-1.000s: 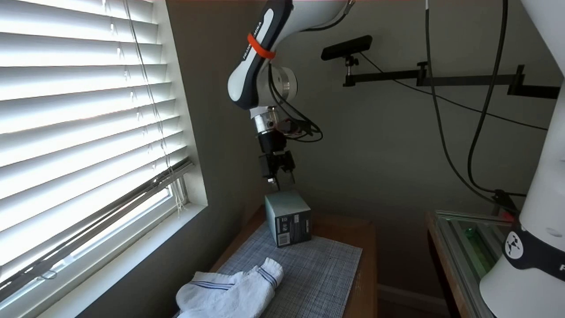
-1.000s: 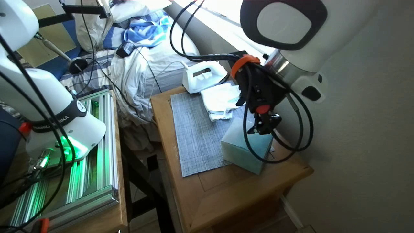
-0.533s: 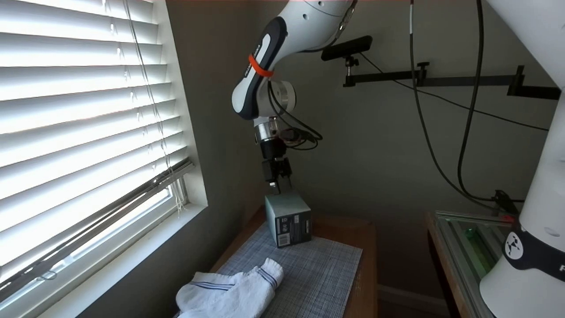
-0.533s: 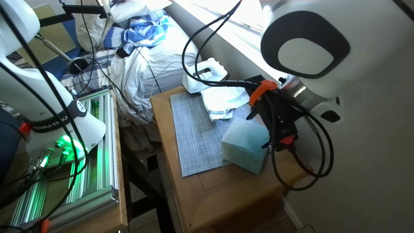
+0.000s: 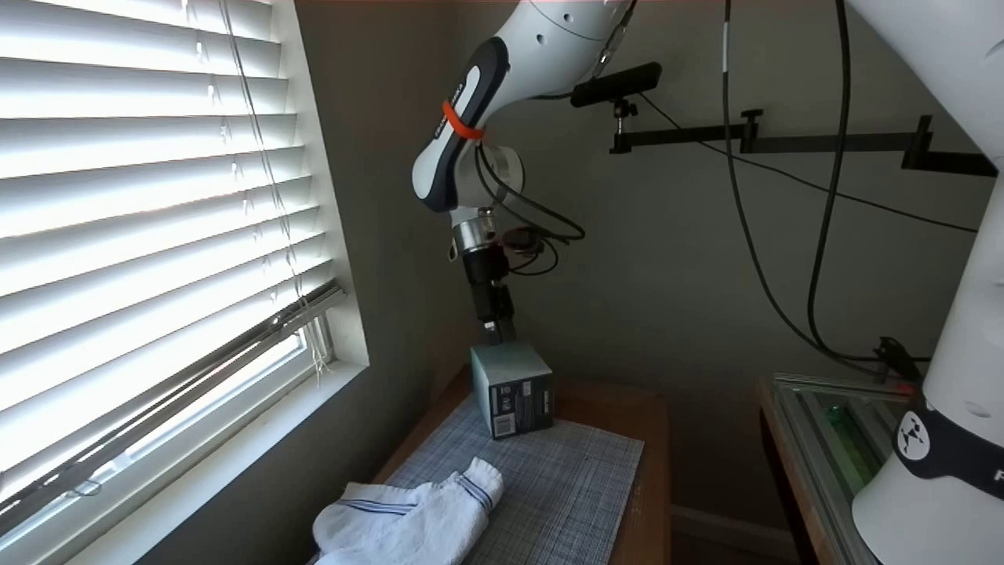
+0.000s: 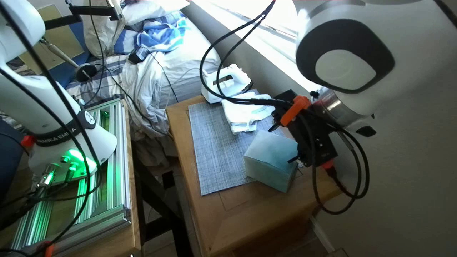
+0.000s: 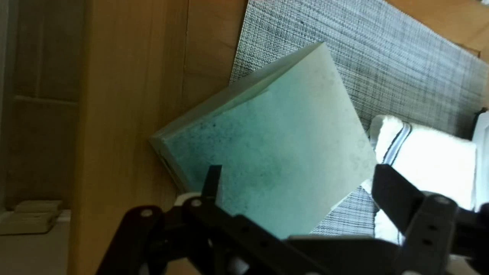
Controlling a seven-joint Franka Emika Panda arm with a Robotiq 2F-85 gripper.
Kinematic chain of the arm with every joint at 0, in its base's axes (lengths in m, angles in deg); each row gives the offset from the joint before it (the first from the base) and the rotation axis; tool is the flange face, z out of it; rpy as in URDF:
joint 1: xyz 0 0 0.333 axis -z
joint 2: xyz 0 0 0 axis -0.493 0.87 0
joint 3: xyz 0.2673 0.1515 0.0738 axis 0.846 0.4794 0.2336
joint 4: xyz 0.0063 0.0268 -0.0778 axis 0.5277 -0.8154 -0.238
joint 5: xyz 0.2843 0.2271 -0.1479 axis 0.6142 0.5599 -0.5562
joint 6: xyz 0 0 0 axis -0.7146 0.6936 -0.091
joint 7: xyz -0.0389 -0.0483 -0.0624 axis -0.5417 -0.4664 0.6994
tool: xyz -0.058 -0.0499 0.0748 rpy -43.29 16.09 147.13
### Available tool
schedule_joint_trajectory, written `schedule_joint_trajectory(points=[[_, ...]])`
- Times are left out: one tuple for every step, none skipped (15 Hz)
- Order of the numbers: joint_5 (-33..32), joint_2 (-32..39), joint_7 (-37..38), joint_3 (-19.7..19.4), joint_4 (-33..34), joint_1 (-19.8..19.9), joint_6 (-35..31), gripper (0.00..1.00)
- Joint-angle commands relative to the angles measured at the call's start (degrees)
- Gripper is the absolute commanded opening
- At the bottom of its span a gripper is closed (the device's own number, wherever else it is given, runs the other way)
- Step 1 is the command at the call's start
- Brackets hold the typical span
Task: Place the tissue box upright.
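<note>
The tissue box (image 5: 510, 369) is pale teal-green. It rests on the placemat's end and the bare wood, its dark printed face (image 5: 521, 406) towards the camera in an exterior view. It also shows in an exterior view (image 6: 269, 153) and fills the middle of the wrist view (image 7: 275, 126). My gripper (image 5: 500, 336) is open and empty, just above the box's far end. In the wrist view the gripper (image 7: 296, 170) has its left finger over the box's top and its right finger at a corner beside the cloth. I cannot tell whether a fingertip touches the box.
A white folded cloth (image 5: 416, 514) lies on the grey placemat (image 6: 217, 150). A white iron (image 6: 228, 84) stands behind it. The wooden table (image 6: 235, 221) has its edge near the box. A wall (image 6: 403, 171) and window blinds (image 5: 141, 157) border the table.
My gripper has come lower, close over the box, and has shifted towards the wall side while turning about its own axis. Its cables swung along. The box and the cloth have not moved.
</note>
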Motion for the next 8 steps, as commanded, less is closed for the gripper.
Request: schedule_joint_trajectory(points=[[2.68, 6.35, -10.87, 1.24, 11.22, 4.35, 10.2, 1.0], [2.95, 7.34, -12.68, 1.11, 13.45, 5.02, 12.42, 1.0], [3.52, 8.41, -13.66, 1.04, 15.67, 5.62, 14.59, 1.0], [3.22, 8.62, -12.36, 0.25, 16.19, 5.14, 14.78, 1.0], [2.23, 5.83, -11.56, -0.45, 11.17, 4.08, 11.59, 1.0], [2.23, 6.57, -11.73, -0.41, 12.69, 4.58, 12.5, 1.0], [2.23, 7.01, -11.79, -0.37, 13.47, 4.76, 12.92, 1.0], [3.16, 7.84, -12.34, 0.33, 14.11, 4.94, 12.38, 1.0]])
